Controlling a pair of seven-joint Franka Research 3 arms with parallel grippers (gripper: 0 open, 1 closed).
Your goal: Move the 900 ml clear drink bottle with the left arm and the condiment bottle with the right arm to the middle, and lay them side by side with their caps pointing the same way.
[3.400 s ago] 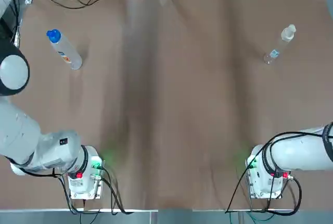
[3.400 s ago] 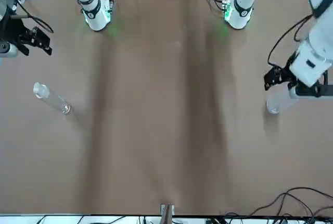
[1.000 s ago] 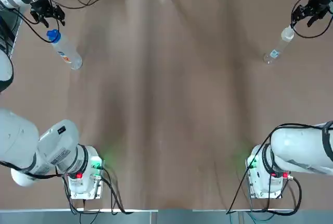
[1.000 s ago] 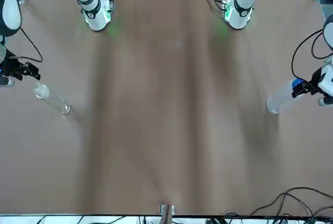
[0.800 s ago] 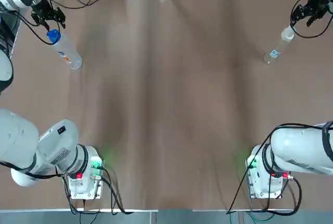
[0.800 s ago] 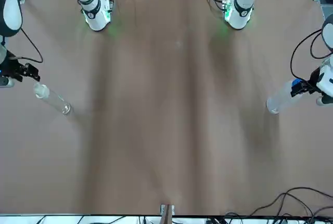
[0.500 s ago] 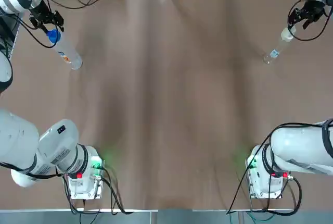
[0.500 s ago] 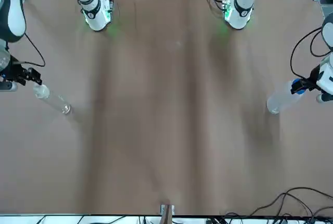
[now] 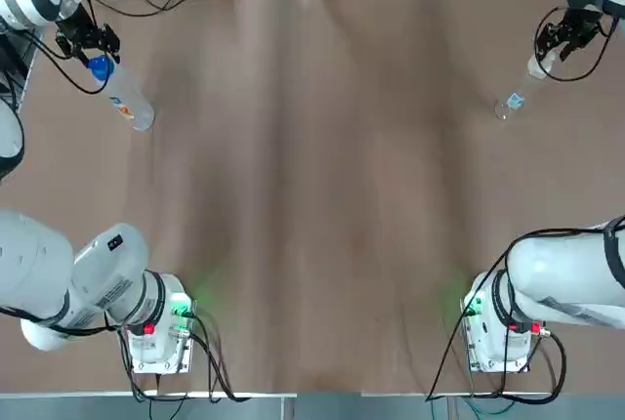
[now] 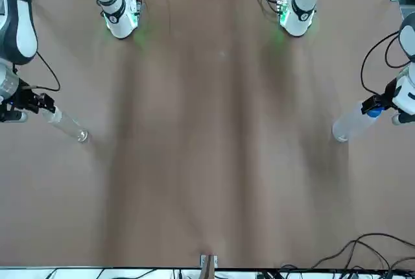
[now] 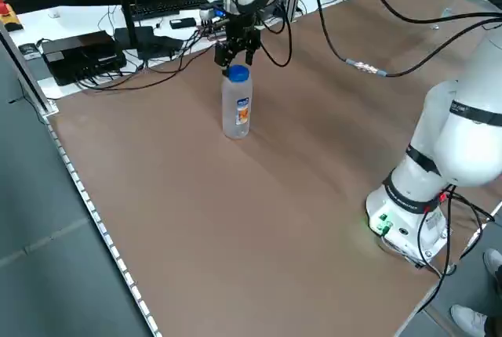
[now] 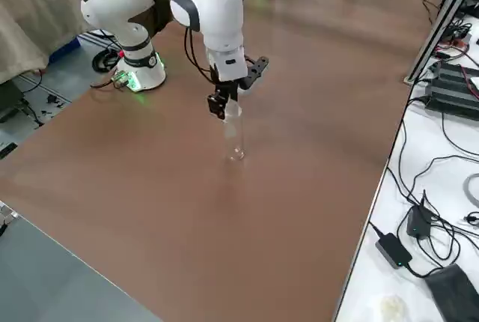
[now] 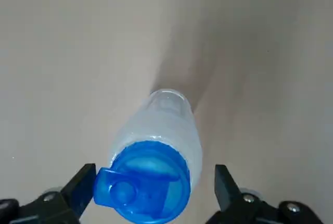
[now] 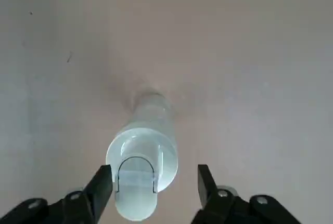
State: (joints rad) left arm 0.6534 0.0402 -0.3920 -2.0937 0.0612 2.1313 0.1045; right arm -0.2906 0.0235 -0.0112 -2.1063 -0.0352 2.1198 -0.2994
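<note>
Left gripper (image 9: 92, 51) and right gripper (image 9: 557, 43) lower

Top cam looks straight down on the brown counter (image 9: 312, 195), white arm bases (image 9: 156, 332) at bottom. Front cam faces them from across. Side cams raised, diagonal, opposite ends. Wrist cams sit close above the blue-capped clear plastic bottle (image 13: 151, 182) and slim clear-capped bottle (image 14: 140, 182).

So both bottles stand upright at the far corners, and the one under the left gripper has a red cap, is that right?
Not quite: the cap on the drink bottle under the left gripper is blue, not red, as the left wrist view shows. The rest is right.
</note>
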